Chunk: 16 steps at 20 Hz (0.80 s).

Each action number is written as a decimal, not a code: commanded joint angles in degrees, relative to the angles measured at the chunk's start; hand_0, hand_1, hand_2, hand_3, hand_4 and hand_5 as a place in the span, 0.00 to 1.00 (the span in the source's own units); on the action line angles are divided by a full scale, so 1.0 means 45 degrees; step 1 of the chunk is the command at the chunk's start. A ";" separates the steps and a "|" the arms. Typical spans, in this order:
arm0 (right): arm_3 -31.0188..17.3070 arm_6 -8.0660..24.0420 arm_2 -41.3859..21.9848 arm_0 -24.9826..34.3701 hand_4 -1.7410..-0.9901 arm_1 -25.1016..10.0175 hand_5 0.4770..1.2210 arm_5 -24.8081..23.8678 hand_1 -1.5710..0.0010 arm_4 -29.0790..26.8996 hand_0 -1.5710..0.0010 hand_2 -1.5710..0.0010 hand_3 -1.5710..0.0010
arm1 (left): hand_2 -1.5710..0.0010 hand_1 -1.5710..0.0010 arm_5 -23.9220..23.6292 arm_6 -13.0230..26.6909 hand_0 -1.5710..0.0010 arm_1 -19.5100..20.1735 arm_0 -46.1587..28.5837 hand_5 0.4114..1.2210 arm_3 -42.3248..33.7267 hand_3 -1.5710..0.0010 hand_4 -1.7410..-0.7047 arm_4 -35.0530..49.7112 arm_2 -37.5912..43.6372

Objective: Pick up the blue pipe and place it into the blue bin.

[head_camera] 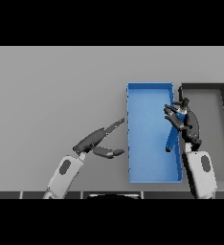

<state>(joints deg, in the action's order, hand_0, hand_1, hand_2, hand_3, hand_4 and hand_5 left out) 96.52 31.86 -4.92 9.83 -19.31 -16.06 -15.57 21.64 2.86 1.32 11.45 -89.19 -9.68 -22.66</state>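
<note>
I am holding the blue pipe (173,134) in my curled right hand (185,122) over the blue bin's (150,91) right edge, long axis hanging near-vertical below my fingers, while my left hand (97,141) is resting open.

Head view, seemingly steep, over table (56,86)

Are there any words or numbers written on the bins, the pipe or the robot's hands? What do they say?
None: no words, numbers or signs show anywhere.
Blue bin: plain, no label.
Dark bin: plain, no label.
Blue pipe, held over the blue bin by the right hand: no writing.
Left hand and table: no writing either.
</note>
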 commanded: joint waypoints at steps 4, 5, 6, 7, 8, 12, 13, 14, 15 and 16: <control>-0.1003 0.0481 -0.1029 0.0325 0.49 -0.1057 0.87 -0.1719 0.58 -0.1089 0.56 0.60 0.88 | 1.00 1.00 0.0076 -0.0004 1.00 0.0041 0.0027 0.10 0.0014 1.00 0.79 0.0099 0.0066; -0.1161 0.0507 -0.1740 0.0479 0.54 -0.1823 0.85 -0.1669 0.67 -0.1517 0.65 0.68 0.90 | 1.00 1.00 0.0059 0.0116 1.00 -0.0003 0.0011 0.10 -0.0069 1.00 0.79 0.0133 0.0056; -0.1233 0.0612 -0.2556 0.0601 0.58 -0.2680 0.79 -0.1548 0.73 -0.1793 0.72 0.74 0.92 | 1.00 1.00 0.0077 0.0004 1.00 0.0102 -0.0062 0.10 -0.0182 1.00 0.79 0.0176 0.0098; -0.1496 0.0683 -0.3292 0.0798 0.62 -0.3386 0.72 -0.1500 0.79 -0.1998 0.77 0.79 0.94 | 1.00 1.00 0.0058 0.0062 1.00 0.0116 -0.0025 0.10 -0.0118 1.00 0.79 0.0167 0.0139; -0.1758 0.0684 -0.4132 0.1007 0.65 -0.4127 0.65 -0.1585 0.83 -0.2328 0.82 0.84 0.95 | 1.00 1.00 0.0031 0.0168 1.00 0.0049 0.0023 0.10 -0.0129 1.00 0.79 0.0171 0.0129; -0.1796 0.0681 -0.7967 0.2974 0.73 -0.6803 0.45 -0.1829 0.93 -0.5186 0.93 0.93 0.98 | 1.00 1.00 0.0111 0.0182 1.00 0.0130 -0.0072 0.10 -0.0183 1.00 0.78 0.0181 0.0096; -0.1765 0.0685 -0.8753 0.3540 0.75 -0.7249 0.42 -0.2037 0.94 -0.5743 0.94 0.95 0.98 | 1.00 1.00 0.0048 0.0223 1.00 0.0105 -0.0007 0.11 -0.0183 1.00 0.78 0.0192 0.0151; -0.1688 0.0687 -0.9223 0.3782 0.77 -0.7390 0.40 -0.2273 0.96 -0.6046 0.95 0.96 0.99 | 1.00 1.00 0.0145 0.0111 1.00 0.0158 -0.0112 0.10 -0.0244 1.00 0.78 0.0212 0.0079; -0.1677 0.0686 -0.9553 0.4105 0.80 -0.7588 0.38 -0.2387 0.96 -0.6333 0.96 0.97 0.99 | 1.00 1.00 0.0128 0.0112 1.00 0.0131 -0.0155 0.10 -0.0116 1.00 0.78 0.0142 0.0043; -0.1630 0.0687 -0.9693 0.4224 0.82 -0.7782 0.36 -0.2509 0.97 -0.6547 0.97 0.97 0.99 | 1.00 1.00 0.0128 0.0001 1.00 0.0191 -0.0145 0.10 -0.0170 1.00 0.78 0.0205 0.0129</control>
<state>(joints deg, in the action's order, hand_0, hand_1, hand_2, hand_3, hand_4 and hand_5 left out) 89.19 34.95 -48.52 28.85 -54.36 -27.36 -45.02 22.20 2.80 2.19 10.80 -89.96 -8.75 -22.06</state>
